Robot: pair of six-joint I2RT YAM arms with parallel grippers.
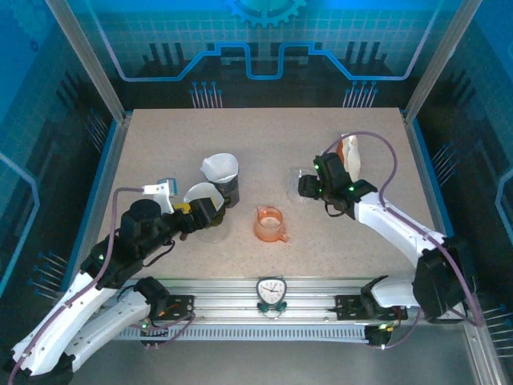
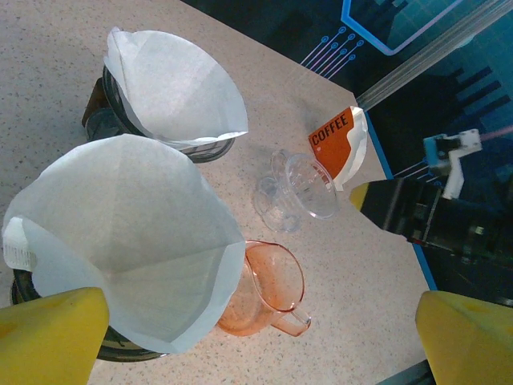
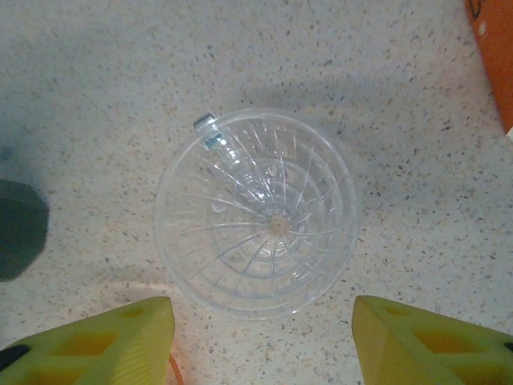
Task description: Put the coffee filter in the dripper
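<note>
Two white coffee filters sit opened in dark drippers: the near filter (image 2: 120,233) (image 1: 203,195) and the far filter (image 2: 176,88) (image 1: 220,167). My left gripper (image 2: 256,341) (image 1: 202,216) is open beside the near filter, which lies below its left finger (image 2: 48,337), and holds nothing. A clear glass dripper (image 3: 256,212) (image 2: 296,192) (image 1: 297,181) stands bare on the table. My right gripper (image 3: 260,345) (image 1: 308,187) hovers over the clear dripper, open. Its fingertips straddle the near rim without touching.
A pink glass pitcher (image 1: 271,224) (image 2: 268,289) stands mid-table between the arms. An orange and white coffee packet (image 1: 349,152) (image 2: 341,144) leans behind the clear dripper. The speckled table (image 1: 264,128) has blue rails on both sides.
</note>
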